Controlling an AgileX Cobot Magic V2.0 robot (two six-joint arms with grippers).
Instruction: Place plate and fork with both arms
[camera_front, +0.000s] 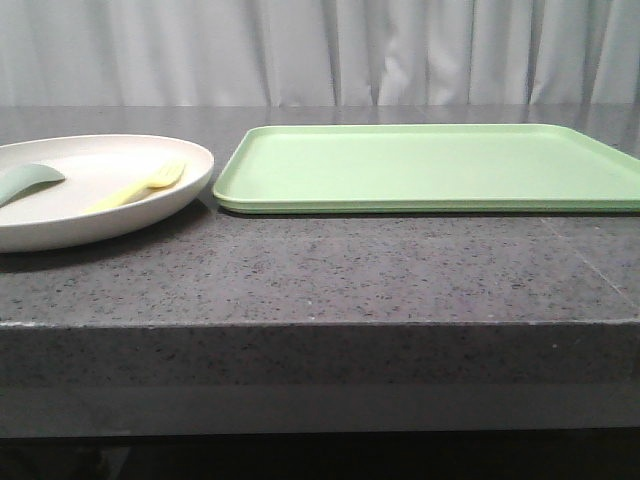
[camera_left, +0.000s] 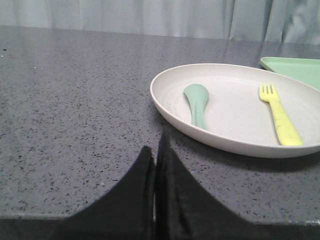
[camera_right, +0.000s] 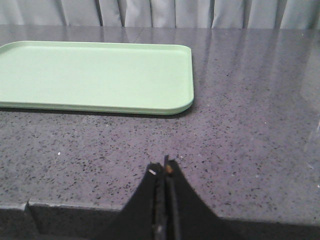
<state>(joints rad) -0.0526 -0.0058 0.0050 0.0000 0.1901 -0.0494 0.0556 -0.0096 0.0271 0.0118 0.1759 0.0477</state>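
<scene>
Front view: the plate (camera_front: 150, 205) sits far left on the bench (camera_front: 320, 270), the fork (camera_front: 135, 188) inside (handle nearward). Left wrist view: the left tool (camera_left: 156, 150), pressed together, is nearer. Right wrist view: the right tool (camera_right: 164, 172) is likewise closed, empty.

The table (camera_front: 330, 275) is dark grey speckled stone, polished enough to carry soft reflections. The plate (camera_left: 235, 117) looks matt cream-white, smooth, like plastic or melamine. The fork (camera_left: 279, 116) is pale yellow plastic with a dull sheen. The spoon-like piece (camera_left: 197, 102) beside it is grey-green, matt plastic. The tray (camera_front: 430, 165) is light green, smooth, satin-finished plastic. The curtain (camera_front: 320, 50) behind is pale cloth, hanging in soft folds.
</scene>
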